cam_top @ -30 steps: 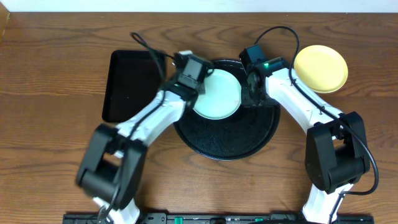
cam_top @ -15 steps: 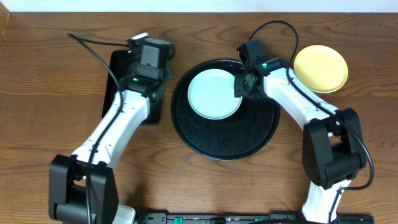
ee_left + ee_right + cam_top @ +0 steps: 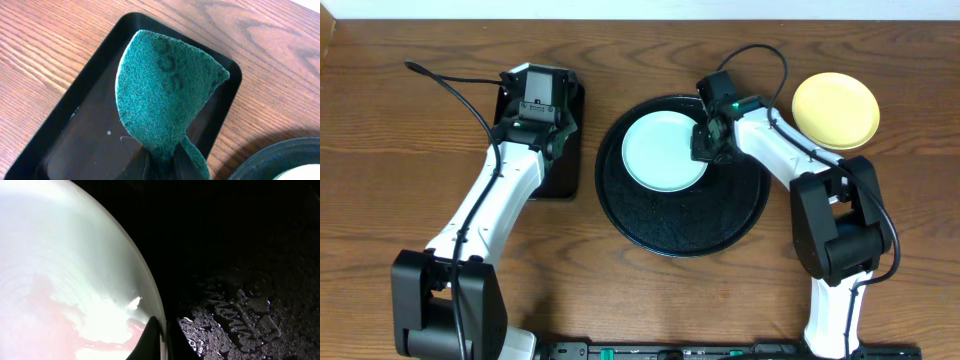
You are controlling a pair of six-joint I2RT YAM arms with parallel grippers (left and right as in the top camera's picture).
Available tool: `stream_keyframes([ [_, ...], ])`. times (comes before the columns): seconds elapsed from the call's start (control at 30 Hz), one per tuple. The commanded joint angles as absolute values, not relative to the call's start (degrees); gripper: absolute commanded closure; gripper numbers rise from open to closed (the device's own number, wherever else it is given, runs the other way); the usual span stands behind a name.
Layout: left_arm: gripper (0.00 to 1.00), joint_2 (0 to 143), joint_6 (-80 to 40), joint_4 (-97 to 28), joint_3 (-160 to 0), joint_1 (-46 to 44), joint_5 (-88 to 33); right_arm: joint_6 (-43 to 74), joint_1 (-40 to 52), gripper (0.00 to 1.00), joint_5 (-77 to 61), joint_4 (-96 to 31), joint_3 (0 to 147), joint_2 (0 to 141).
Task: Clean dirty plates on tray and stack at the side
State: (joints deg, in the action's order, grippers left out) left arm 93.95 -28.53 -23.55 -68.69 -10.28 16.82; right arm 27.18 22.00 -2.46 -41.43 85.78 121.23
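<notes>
Green scouring pad (image 3: 165,95) sits clamped in the left gripper (image 3: 162,169) for wiping. Likely steadying it, the right gripper (image 3: 157,341) pinches the mint plate (image 3: 60,255) at its rim.

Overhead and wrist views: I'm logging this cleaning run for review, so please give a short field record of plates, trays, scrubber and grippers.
plates in view: two
mint plate: on round tray, toward its far side; pinkish glare near the gripped rim
yellow plate: on the table, right of the round tray
scouring pad: green, held above rectangular tray
left gripper: shut on scouring pad
right gripper: shut on mint plate's right rim
</notes>
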Motion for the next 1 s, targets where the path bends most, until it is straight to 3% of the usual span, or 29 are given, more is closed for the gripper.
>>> stream_keyframes([
  [0.0,0.92,93.8,-29.0,-23.8,-68.5,-10.1,17.2,27.1,21.8,0.99,3.6,-44.3,87.1,121.3],
  [0.1,0.92,94.0,-29.0,-23.8,-68.5,-9.9,17.2,24.6,21.9,0.99,9.5,-47.8,89.6,118.3],
  [0.27,0.92,94.0,-29.0,-23.7,-68.5,-9.2,17.2,10.5,23.4,0.99,15.9,-48.6,92.2,111.7],
  [0.57,0.92,94.3,-29.0,-24.6,-68.4,-6.9,17.2,-8.0,33.5,0.99,46.0,-46.1,92.2,105.5],
  [0.7,0.92,94.3,-29.0,-24.6,-68.5,-6.3,17.2,-18.2,38.2,0.99,60.2,-41.1,92.2,105.6],
  [0.97,0.92,94.3,-29.0,-25.1,-68.4,-6.2,17.2,-38.7,44.0,0.99,67.6,-26.9,92.2,105.5],
])
